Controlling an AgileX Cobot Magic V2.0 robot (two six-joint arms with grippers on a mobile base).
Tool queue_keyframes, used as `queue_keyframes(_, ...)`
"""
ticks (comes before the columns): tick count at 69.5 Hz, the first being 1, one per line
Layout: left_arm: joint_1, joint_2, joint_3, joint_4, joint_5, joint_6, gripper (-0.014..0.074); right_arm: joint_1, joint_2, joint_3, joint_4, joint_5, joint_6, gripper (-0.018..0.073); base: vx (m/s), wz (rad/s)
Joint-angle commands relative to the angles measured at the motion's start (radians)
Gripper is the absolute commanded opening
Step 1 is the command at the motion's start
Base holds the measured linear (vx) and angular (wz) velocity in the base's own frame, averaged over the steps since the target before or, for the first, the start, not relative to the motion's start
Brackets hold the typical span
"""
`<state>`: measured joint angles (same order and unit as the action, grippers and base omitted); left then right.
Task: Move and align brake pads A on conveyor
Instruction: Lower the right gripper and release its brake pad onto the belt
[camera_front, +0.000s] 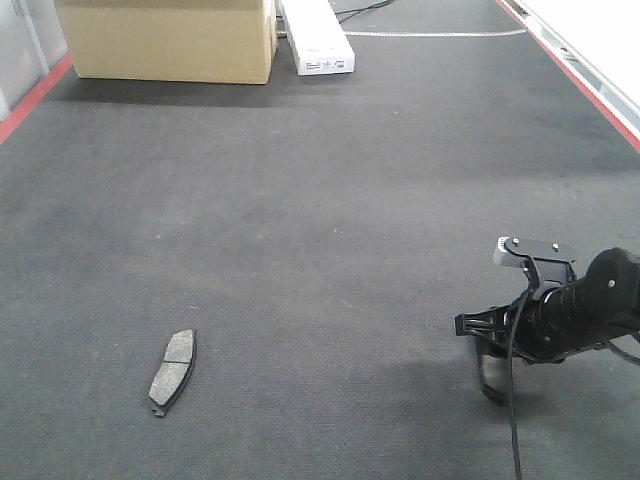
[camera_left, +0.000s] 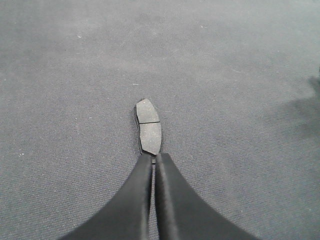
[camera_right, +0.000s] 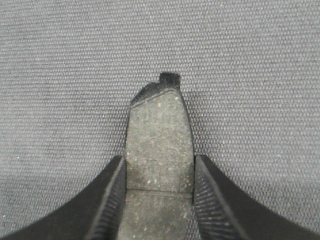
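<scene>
The conveyor fills nearly the whole front view, and judged from what lies on it the job is partly done at best. Only two brake pads show, and they are well apart and form no row. The right pincer, low at 4 o'clock, is clamped on the held brake pad, one finger on each long side and the pad's end tab pointing away from the wrist. Whether that pad's lower edge touches the belt I cannot tell. The left pincer has its fingers pressed together on nothing. The lying brake pad sits flat past their tips and well below them, so they do not touch. It is probably the same pad that rests at 7 o'clock in the front view. What seems left is to set the held pad down beside the lying one and square both, and any further pads are out of sight. For room, the belt between the two pads is bare, so a sideways carry toward 9 o'clock should meet nothing. The cardboard box at 11 o'clock and the white casing at 12 o'clock stand far up the belt. The red edge strip at 10 o'clock and its twin at 2 o'clock mark the sides, and both pads lie well inside them.
</scene>
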<state>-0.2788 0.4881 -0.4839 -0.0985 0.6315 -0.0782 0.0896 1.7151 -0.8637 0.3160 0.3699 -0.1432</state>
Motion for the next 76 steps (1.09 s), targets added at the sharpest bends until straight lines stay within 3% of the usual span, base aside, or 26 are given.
queue_keyframes(1, -0.004, 0.006, -0.028, -0.004, -0.061, -0.003, -0.0006, -0.002, -0.037, -0.026, 0.004, -0.029, -0.011, 0.0377, 0.00, 0.00)
queue_keyframes(18, -0.004, 0.006, -0.028, -0.004, -0.061, -0.003, -0.0006, -0.002, -0.092, -0.026, -0.011, 0.016, -0.020, 0.0384, 0.00, 0.00)
queue_keyframes(31, -0.004, 0.006, -0.028, -0.004, -0.061, -0.003, -0.0006, -0.002, -0.258, -0.026, -0.081, 0.065, -0.027, 0.0383, 0.00, 0.00)
queue_keyframes(45, -0.004, 0.006, -0.028, -0.004, -0.061, -0.003, -0.0006, -0.002, -0.449, -0.019, -0.091, 0.200, -0.031, 0.0381, 0.00, 0.00)
queue_keyframes(76, -0.004, 0.006, -0.028, -0.004, -0.061, -0.003, -0.0006, -0.002, -1.026, 0.313, -0.107, 0.231, -0.065, 0.0298, 0.00, 0.00)
